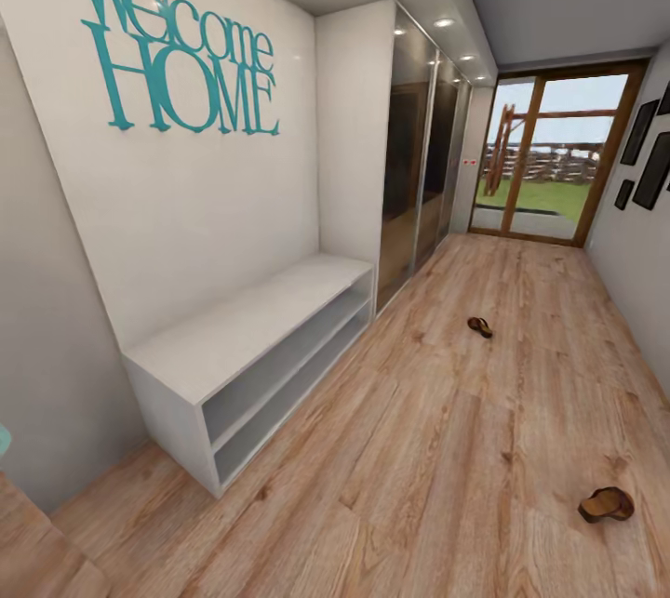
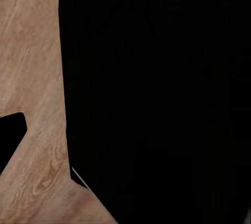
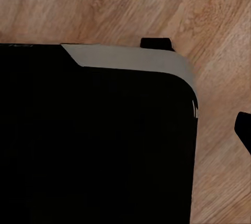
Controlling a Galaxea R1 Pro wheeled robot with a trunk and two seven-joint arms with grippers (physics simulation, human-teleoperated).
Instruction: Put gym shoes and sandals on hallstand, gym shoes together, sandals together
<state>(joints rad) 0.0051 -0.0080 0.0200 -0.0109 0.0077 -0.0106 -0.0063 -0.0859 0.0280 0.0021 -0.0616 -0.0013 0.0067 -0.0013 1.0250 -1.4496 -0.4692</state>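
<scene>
Two sandals lie on the corridor floor, at 4 o'clock, hallstand at 9. Probably light, stiff; take by sole edges. Grippers' opening: cannot tell.

Two small brown sandals lie well apart on the corridor floor, a light wood-plank run with visible grain: the near sandal rests tilted, tan insole showing, and the far sandal lies flat farther down. The hallstand, a light-grey unit with a wide bare top surface and two open shelves, stands against the wall.
</scene>
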